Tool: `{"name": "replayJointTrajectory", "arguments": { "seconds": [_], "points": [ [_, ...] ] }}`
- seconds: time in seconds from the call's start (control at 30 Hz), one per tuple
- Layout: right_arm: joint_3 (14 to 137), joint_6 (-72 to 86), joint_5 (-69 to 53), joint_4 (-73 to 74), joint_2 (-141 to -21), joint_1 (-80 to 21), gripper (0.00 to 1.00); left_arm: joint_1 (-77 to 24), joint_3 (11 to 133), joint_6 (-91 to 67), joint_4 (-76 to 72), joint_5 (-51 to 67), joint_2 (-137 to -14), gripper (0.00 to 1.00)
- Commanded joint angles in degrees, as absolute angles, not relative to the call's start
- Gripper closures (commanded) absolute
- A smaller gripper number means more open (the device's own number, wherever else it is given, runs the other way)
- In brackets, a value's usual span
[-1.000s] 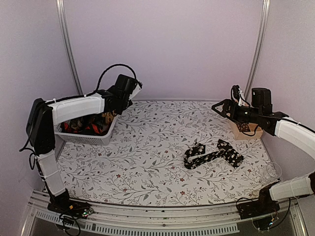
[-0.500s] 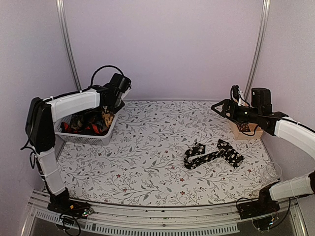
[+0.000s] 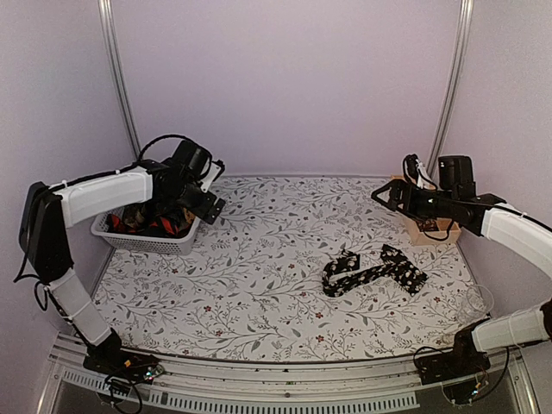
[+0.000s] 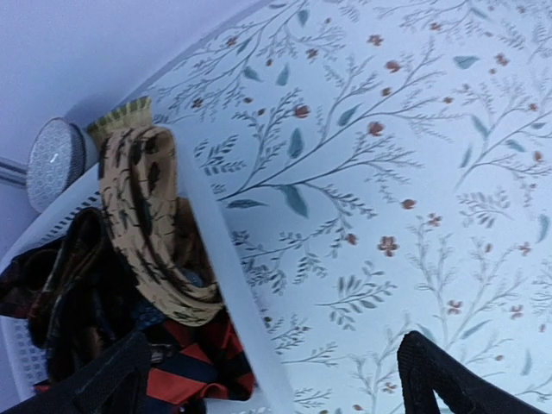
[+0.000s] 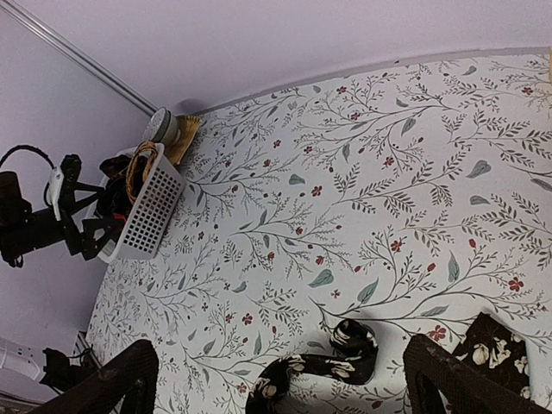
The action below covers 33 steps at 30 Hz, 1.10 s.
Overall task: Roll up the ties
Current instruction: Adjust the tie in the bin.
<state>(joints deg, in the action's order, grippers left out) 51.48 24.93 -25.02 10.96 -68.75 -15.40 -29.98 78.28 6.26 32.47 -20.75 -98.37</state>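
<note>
The left claw point(image 3: 200, 205) hangs right over the near side wall of the white basket point(image 3: 151, 241). Its two fingers point(image 4: 448, 379) are spread as wide as can be. It has let go and holds nothing. One finger is over the inside of the basket and the other is over the surface point(image 3: 259, 293) just beside the basket.

The right claw point(image 3: 384, 191) is far across from the basket, up in the air near an open wooden box. It is wide open too, with nothing in it and touching nothing.

A black tie point(image 3: 371, 270) with little pale flowers lies on the surface, well away from the basket, on the right claw's side. It is not rolled. It lies flat in a bent shape with one end curled into a loop.

More ties sit inside the basket in a messy heap. A tan tie point(image 4: 142, 224) with dark leaf marks is looped up against the basket wall. Under it is a red striped tie point(image 4: 198, 354). Some dark ties point(image 4: 69, 276) are bunched deeper in the basket.
</note>
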Motion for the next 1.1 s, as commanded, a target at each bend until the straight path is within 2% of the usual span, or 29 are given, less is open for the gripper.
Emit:
{"name": "replayJointTrajectory", "arguments": {
  "seconds": [0.0, 0.07, 0.2, 0.33, 0.53, 0.7, 0.77, 0.87, 1.07],
  "points": [
    [51.7, 22.9, -24.8, 14.7, -71.3, -16.2, 0.00, -32.7, 74.1, -0.3, 25.7, -2.0, -93.3, 0.00],
    [51.1, 23.0, -25.0, 14.4, -71.5, -16.9, 0.00, -33.9, 73.4, -1.7, 25.9, -3.1, -93.2, 0.00],
    [50.6, 23.0, -24.4, 14.3, -71.4, -18.5, 0.00, -34.1, 72.8, -2.5, 28.0, -13.5, -94.1, 0.01],
    [50.4, 22.1, -22.8, 15.5, -71.3, -19.6, 0.00, -34.6, 70.9, -1.2, 25.1, -12.2, -93.0, 0.01],
    [49.1, 21.6, -22.7, 15.2, -71.4, -20.0, 0.00, -32.8, 72.9, -1.4, 28.7, -25.0, -96.2, 0.00],
    [49.0, 21.7, -22.8, 14.7, -71.7, -20.5, 0.00, -27.0, 74.2, -2.0, 29.5, -20.1, -99.6, 0.04],
    [49.1, 21.6, -22.5, 14.5, -71.8, -20.6, 0.00, -26.0, 74.1, -2.1, 28.7, -18.5, -100.5, 0.09],
    [49.1, 21.4, -22.5, 14.3, -72.3, -20.7, 0.00, -25.4, 75.0, -1.8, 28.6, -16.5, -102.4, 0.24],
    [49.0, 21.3, -22.8, 13.2, -73.0, -20.7, 0.00, -25.3, 78.8, -1.6, 33.1, -12.2, -107.2, 0.65]
  ]
}}
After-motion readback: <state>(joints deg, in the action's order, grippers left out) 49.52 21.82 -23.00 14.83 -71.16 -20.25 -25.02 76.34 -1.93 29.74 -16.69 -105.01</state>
